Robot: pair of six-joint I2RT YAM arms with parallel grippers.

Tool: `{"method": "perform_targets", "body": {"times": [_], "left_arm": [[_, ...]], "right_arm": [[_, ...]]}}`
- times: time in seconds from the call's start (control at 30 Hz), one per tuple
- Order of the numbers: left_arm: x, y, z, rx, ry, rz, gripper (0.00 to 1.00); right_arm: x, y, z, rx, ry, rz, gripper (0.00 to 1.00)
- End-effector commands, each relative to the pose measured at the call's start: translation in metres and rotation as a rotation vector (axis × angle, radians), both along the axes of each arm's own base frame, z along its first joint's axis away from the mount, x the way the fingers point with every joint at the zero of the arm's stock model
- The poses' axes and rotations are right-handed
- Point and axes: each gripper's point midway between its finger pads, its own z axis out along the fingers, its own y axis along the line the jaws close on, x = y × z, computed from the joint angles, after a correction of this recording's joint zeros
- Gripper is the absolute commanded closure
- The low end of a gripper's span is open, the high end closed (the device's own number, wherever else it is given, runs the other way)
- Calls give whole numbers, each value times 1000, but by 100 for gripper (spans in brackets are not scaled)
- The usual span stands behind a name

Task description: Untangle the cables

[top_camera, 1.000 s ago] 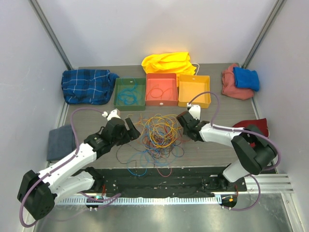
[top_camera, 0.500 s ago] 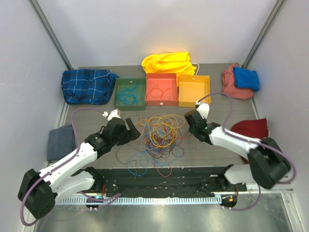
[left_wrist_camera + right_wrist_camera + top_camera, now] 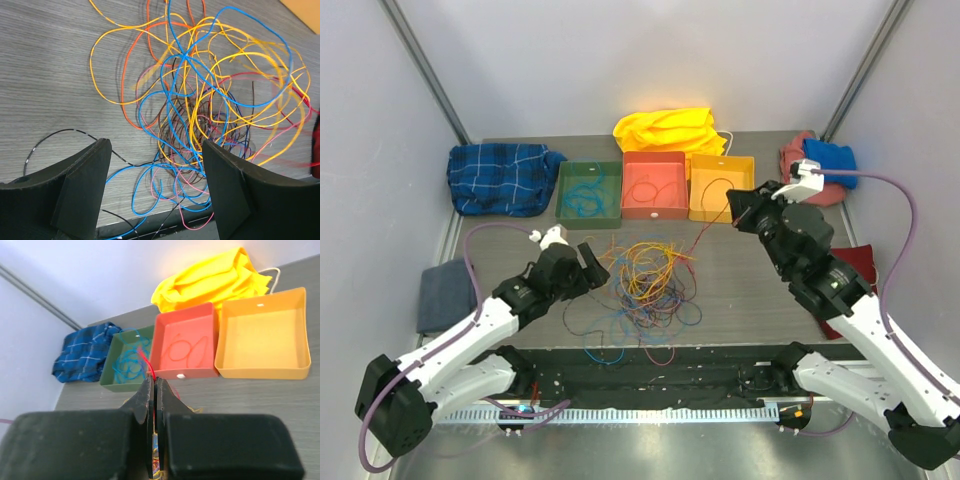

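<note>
Grey wood-grain is seen on the table (image 3: 760, 290) from above; the cables (image 3: 645, 275) are heaped in a loose tangle near its middle, between the two arms, and stray blue and dark strands are spread toward the near edge. The left gripper (image 3: 594, 264) is set at the heap's left edge; the right gripper (image 3: 740, 208) is raised to the heap's right, before the orange tray (image 3: 722, 187), and a red cable (image 3: 710, 225) is drawn from the heap up to it, with a slack loop over the orange tray. Behind the heap a green tray (image 3: 589, 193) with blue loops and a red tray (image 3: 654, 185) with red loops are lined up beside the orange one. Cloths are laid round about: a yellow cloth (image 3: 670, 128) behind the trays; a plaid cloth (image 3: 500, 175) at far left; a grey cloth (image 3: 445, 295) at the left edge; a pink cloth (image 3: 792, 175) under a blue towel (image 3: 830, 162) at far right; a dark red cloth (image 3: 858, 260) partly hidden by the right arm. Pale walls (image 3: 620, 60) enclose three sides; a metal rail (image 3: 650, 412) is fixed along the near edge.

From the left wrist, the fingers (image 3: 82, 185) are seen wide apart with nothing gripped; the tangle is spread on the table ahead of them; a thin black strand is passed across the gap.

From the right wrist, the fingers (image 3: 150, 390) are pressed together on the red cable, which sticks out past their tips; the three trays, the yellow cloth and the plaid cloth are seen beyond.
</note>
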Motion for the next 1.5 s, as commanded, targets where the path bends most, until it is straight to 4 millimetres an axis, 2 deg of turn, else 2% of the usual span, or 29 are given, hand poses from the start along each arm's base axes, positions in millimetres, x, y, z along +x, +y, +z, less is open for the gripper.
{"method": "perform_targets", "body": {"times": [0.0, 0.03, 0.07, 0.13, 0.17, 0.23, 0.3, 0.47, 0.53, 0.63, 0.67, 0.77, 0.8, 0.83, 0.87, 0.93, 0.97, 1.0, 1.03, 1.07, 1.13, 1.17, 1.23, 1.27, 1.33, 1.43, 1.47], "left_arm": [[13, -2, 32, -51, -105, 33, 22], [15, -2, 34, -52, -116, 34, 22], [16, -2, 36, -55, -127, 36, 21], [19, -3, 44, -69, -155, 34, 21], [19, -4, 46, -74, -164, 32, 21], [21, -5, 52, -92, -187, 33, 20], [22, -6, 56, -106, -203, 34, 20], [22, -5, 57, -115, -205, 42, 20], [21, -5, 54, -113, -198, 46, 20], [18, -5, 49, -111, -181, 41, 20], [18, -5, 48, -111, -178, 40, 20], [17, -10, 49, -144, -193, 20, 18], [17, -14, 53, -169, -209, 1, 18], [23, -25, 70, -236, -278, -22, 17], [16, -35, 67, -272, -288, -85, 16], [15, -49, 84, -350, -381, -139, 14], [10, -63, 96, -401, -468, -197, 13], [8, -68, 98, -404, -494, -216, 12], [7, -76, 92, -377, -493, -241, 11], [0, -93, 92, -339, -505, -305, 11], [0, -119, 82, -277, -458, -378, 12], [-11, -137, 83, -285, -460, -439, 12], [-17, -159, 90, -257, -503, -496, 13], [-28, -174, 82, -232, -501, -543, 12], [-31, -192, 80, -200, -522, -585, 12], [-32, -206, 76, -201, -510, -616, 12], [-31, -210, 65, -188, -491, -628, 12]], "right_arm": [[-14, 6, 57, 19, -93, 85, 99], [-16, 7, 68, 24, -111, 97, 99], [-22, 5, 92, 48, -152, 107, 99], [-26, 10, 114, 56, -189, 149, 99], [-33, 8, 137, 80, -232, 159, 99], [-37, 14, 152, 93, -259, 203, 99], [-38, 17, 160, 99, -268, 218, 99], [-19, 25, 139, 74, -237, 192, 99], [-13, 25, 137, 66, -237, 173, 99], [-10, 21, 170, 65, -317, 148, 99], [-12, 17, 195, 72, -373, 135, 99], [-20, 13, 232, 99, -458, 138, 99], [-20, 15, 236, 101, -463, 147, 99], [-20, 16, 237, 103, -463, 152, 99], [-19, 19, 234, 103, -455, 160, 99], [-15, 24, 226, 111, -432, 173, 99], [-11, 27, 217, 108, -411, 175, 99], [-13, 28, 216, 122, -407, 180, 99], [-13, 28, 213, 127, -403, 184, 99], [-11, 32, 207, 128, -394, 191, 99], [-10, 33, 202, 137, -382, 196, 99], [-10, 34, 199, 136, -378, 198, 99], [-10, 35, 195, 139, -369, 203, 99], [-9, 36, 192, 139, -365, 203, 99], [-9, 37, 185, 137, -350, 206, 99], [-9, 35, 177, 130, -338, 200, 99], [-9, 35, 176, 128, -335, 201, 99]]}}
